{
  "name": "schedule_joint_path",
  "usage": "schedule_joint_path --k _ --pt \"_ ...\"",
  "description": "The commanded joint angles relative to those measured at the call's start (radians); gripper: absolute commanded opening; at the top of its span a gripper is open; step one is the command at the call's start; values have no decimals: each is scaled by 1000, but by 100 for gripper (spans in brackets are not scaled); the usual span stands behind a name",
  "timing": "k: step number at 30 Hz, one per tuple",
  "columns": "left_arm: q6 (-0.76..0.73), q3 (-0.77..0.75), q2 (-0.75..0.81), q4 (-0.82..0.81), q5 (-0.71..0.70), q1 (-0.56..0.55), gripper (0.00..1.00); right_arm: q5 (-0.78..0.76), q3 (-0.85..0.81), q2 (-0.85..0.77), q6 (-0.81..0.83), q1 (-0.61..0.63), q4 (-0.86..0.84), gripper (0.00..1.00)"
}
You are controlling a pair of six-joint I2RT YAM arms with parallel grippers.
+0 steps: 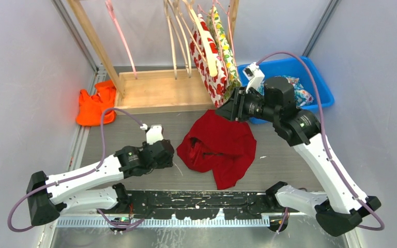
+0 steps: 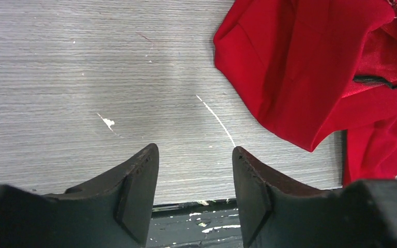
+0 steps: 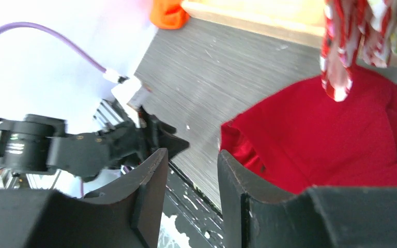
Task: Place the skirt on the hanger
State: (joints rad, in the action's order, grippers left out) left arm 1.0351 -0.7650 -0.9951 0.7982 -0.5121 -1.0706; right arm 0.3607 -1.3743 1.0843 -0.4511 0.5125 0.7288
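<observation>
Red skirt (image 1: 218,147): we find it crumpled on the surface (image 1: 134,132).
Left gripper (image 2: 194,150): jaws parted, empty, at skirt's 9 o'clock.
Right gripper (image 3: 192,152): jaws parted, empty, at skirt's 12 o'clock.

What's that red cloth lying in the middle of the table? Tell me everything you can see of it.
The red skirt lies crumpled in a loose heap on the grey table, not on any hanger. Its fabric looks smooth and slightly shiny, deeply folded, with a thin black strap showing among the folds. One corner trails toward the near edge. The left end effector and right end effector hold nothing.
</observation>
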Motion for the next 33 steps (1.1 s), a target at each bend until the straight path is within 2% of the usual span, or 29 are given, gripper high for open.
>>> schedule_joint_path --k 1,3,6,7,15,22,26,33 --pt "-18 -31 2 -24 -9 4 58 -84 -71 -11 -55 37 -140 43" --pt "-18 -32 8 -21 -13 3 62 -146 -115 27 -59 43 -191 41" --pt "-15 -33 16 -13 -17 4 77 -178 -209 129 -60 52 -245 38" --pt "-15 -34 19 -10 -17 4 79 -185 -241 168 -57 61 -258 37" --pt "-4 -17 73 12 -22 4 80 -281 -448 383 -31 150 -328 38" --pt "-2 -10 104 22 -20 4 80 -415 -578 511 4 170 -342 42" --pt "0 -3 124 22 -19 4 80 -442 -632 558 17 171 -337 43" --pt "0 17 150 22 -20 4 80 -431 -619 554 -7 177 -396 45"
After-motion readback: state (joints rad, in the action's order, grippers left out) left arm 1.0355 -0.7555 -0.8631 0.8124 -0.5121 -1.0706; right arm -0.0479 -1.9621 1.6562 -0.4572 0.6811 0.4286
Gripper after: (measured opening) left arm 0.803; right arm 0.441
